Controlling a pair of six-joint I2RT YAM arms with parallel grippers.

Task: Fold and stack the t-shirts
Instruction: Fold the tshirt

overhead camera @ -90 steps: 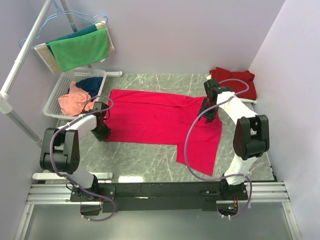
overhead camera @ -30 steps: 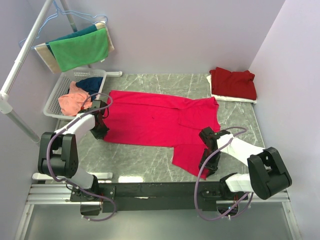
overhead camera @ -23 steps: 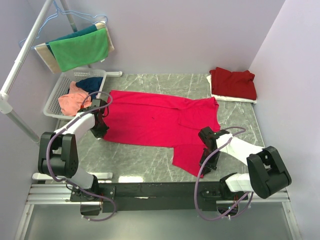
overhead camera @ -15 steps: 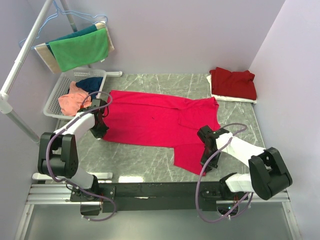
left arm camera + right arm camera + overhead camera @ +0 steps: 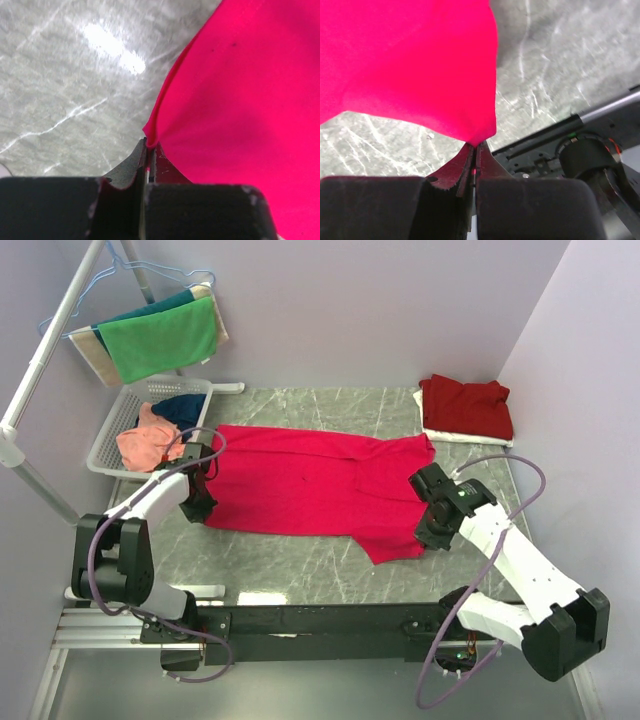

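Note:
The bright pinkish-red t-shirt [image 5: 310,480] lies spread across the grey marble table [image 5: 300,565]. My left gripper [image 5: 197,508] is shut on its near left corner [image 5: 151,142]. My right gripper [image 5: 432,533] is shut on a near right corner [image 5: 479,140] and holds that part lifted above the table. A folded maroon-red t-shirt [image 5: 466,406] lies at the back right corner. A salmon-orange shirt [image 5: 145,443] and a navy shirt [image 5: 184,408] sit in the white basket [image 5: 108,435] at the left.
A drying rack [image 5: 60,325] at the back left carries green [image 5: 160,340], teal and beige towels. Lilac walls close the back and right sides. The arms' black base rail [image 5: 320,620] runs along the near edge.
My right gripper has closed on the shirt's near right part and lifted it. The left gripper has stayed at the left corner.

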